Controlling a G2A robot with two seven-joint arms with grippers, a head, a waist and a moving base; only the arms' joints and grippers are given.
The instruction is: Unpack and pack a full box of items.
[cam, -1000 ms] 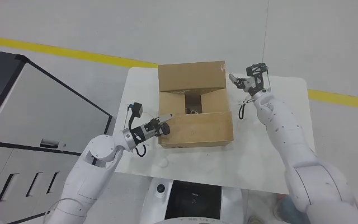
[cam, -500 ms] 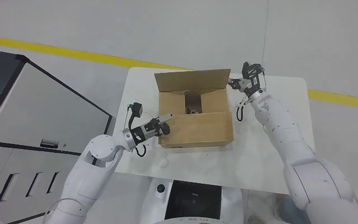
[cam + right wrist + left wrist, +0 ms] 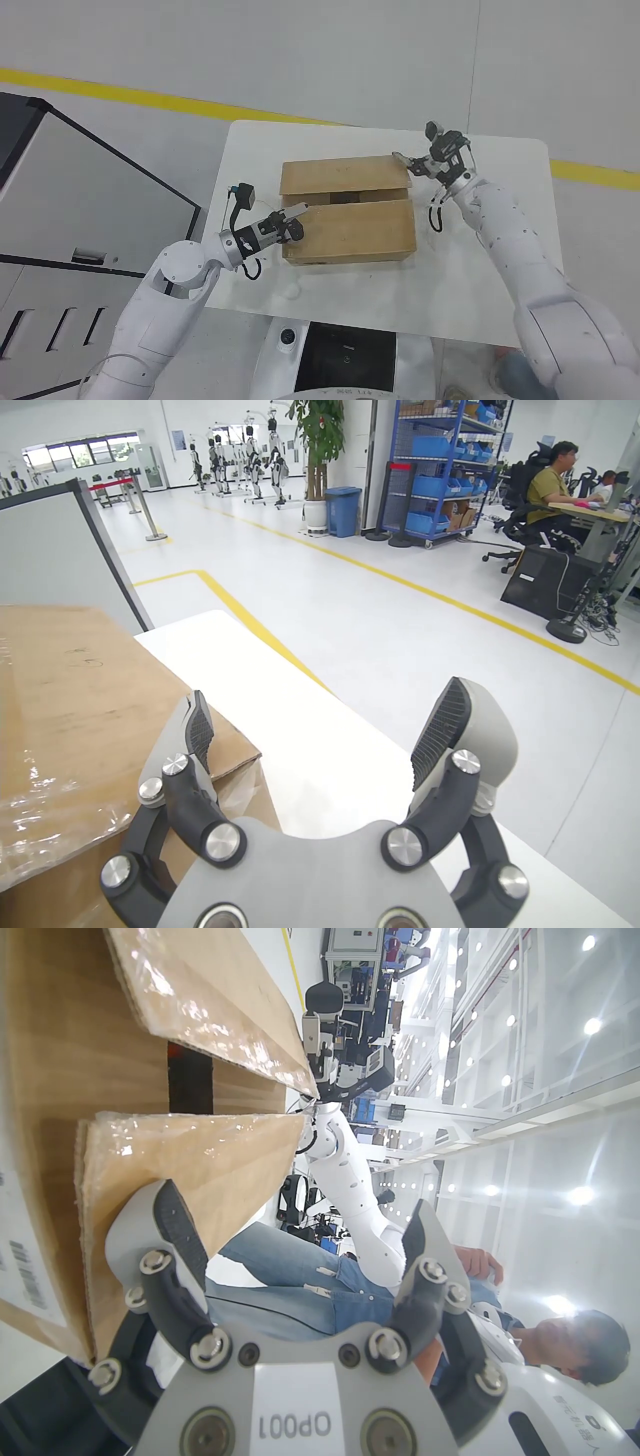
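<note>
While the left gripper (image 3: 290, 222) (image 3: 297, 1203) sat at the left near corner of the cardboard box (image 3: 345, 240), its fingers were spread wide, one finger (image 3: 175, 1223) against the end edge of the near flap (image 3: 355, 222), the other out in free air. Box stood mid-table, closer to the left edge of the white table (image 3: 480, 290), only a thin strip of top on that side. Both long flaps lay folded down, the far flap (image 3: 340, 175) not quite flat, with a narrow dark gap (image 3: 345, 198) between their edges. Right gripper (image 3: 418, 165) (image 3: 327, 700) at the far right corner, fingers apart, one finger (image 3: 197, 725) on the far flap's corner, the other over the table. A wide stretch of table top lay right of the box
</note>
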